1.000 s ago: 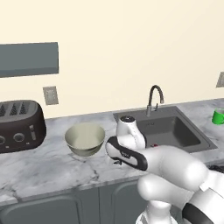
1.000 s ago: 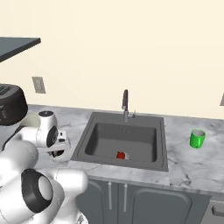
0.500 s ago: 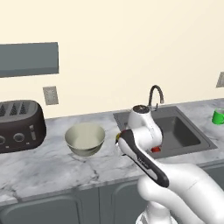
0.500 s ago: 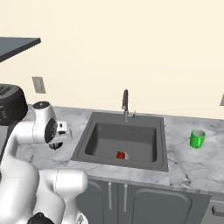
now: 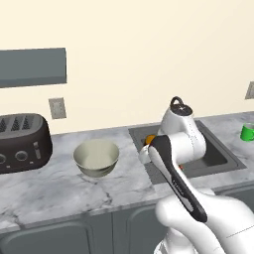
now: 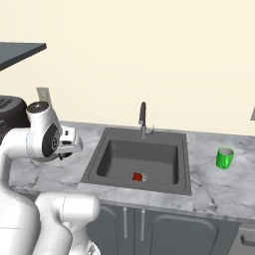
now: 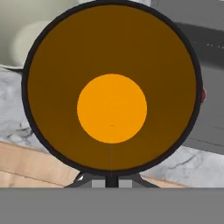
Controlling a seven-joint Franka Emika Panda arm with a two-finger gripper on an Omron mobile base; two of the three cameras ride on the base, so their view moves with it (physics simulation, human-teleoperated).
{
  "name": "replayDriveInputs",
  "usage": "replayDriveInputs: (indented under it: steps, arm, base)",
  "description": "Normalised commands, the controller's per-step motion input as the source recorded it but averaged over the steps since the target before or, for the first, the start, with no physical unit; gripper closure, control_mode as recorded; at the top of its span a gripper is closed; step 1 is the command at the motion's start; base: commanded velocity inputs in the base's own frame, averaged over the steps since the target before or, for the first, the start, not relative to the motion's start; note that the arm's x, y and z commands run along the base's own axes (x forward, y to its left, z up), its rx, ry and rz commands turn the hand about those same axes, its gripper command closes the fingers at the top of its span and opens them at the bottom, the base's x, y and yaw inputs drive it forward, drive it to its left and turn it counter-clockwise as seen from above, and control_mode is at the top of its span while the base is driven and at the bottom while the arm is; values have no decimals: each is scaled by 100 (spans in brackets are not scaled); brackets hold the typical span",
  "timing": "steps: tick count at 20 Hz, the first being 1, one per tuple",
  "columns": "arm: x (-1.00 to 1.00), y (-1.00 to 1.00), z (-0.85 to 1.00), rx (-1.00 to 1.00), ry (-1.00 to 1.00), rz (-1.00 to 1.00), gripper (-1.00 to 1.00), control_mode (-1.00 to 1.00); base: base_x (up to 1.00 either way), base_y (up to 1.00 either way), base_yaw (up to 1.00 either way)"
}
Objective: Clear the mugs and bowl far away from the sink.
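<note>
Claw (image 7: 111,177) closed about as tight as it goes, pinched on the rim of the black mug (image 7: 112,87), with the mug's round orange inside looking straight back at the hand camera and its dark rim nearly spanning that view. Carried clear of the marble counter (image 5: 59,186), above the left edge of the sink (image 6: 142,162), with a sliver of orange showing beside the white wrist in the left base view. Behind the mug in the hand view, a pale curve of the bowl (image 5: 96,158) at the upper left, grey basin at the right. Bowl upright on the counter, left of the sink and right of the black toaster (image 5: 22,143), apart from both. Green mug (image 6: 224,158) upright on the counter well to the right of the sink. Small red thing (image 6: 138,177) lying on the basin floor. Gooseneck faucet (image 6: 143,118) at the back edge of the basin
</note>
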Motion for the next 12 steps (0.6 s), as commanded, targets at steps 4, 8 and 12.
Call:
replayDriveInputs:
  steps: [4,8,12]
  arm:
    - [-45,-18,96,2,0,-29,100,-100]
    - [-32,-19,93,0,0,-24,100,-100]
    - [-14,-3,68,1,3,-6,100,-100]
  base:
    - [0,0,0]
    - [0,0,0]
    - [0,0,0]
